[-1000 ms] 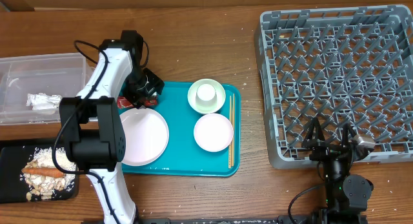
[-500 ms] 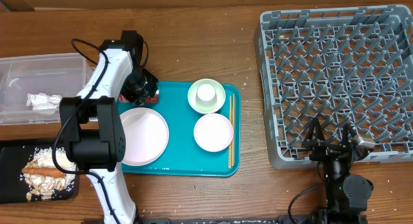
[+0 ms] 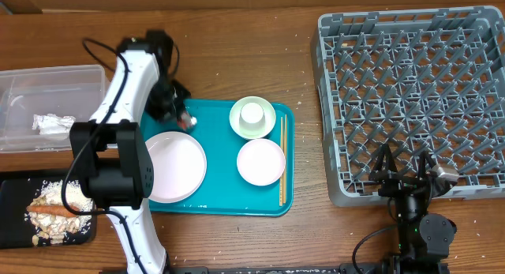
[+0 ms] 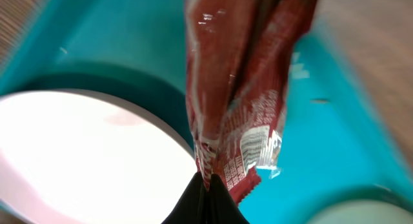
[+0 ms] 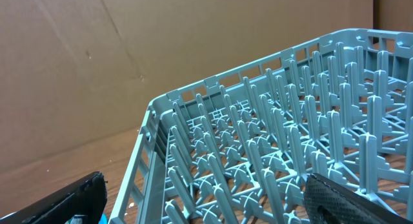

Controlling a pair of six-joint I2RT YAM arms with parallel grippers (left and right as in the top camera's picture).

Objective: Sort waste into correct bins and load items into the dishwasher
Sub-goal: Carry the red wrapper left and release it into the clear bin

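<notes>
Over the teal tray [image 3: 211,125], the left gripper [image 4: 206,201] clamps the red wrapper [image 4: 239,108], dangling it clear for binning, while the right gripper [image 3: 404,173] sits wide open.

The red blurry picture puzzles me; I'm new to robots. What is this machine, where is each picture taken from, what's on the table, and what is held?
Two robot arms work at a wooden table. One picture looks down from above; the others come from wrist cameras. That one is the left arm's: its jaws are shut on a red crinkled wrapper over a large teal tray carrying a pale round plate, a white bowl, a green bowl holding a white cup, and wooden chopsticks. The right arm, jaws open, sits by a grey pegged dish rack.
</notes>
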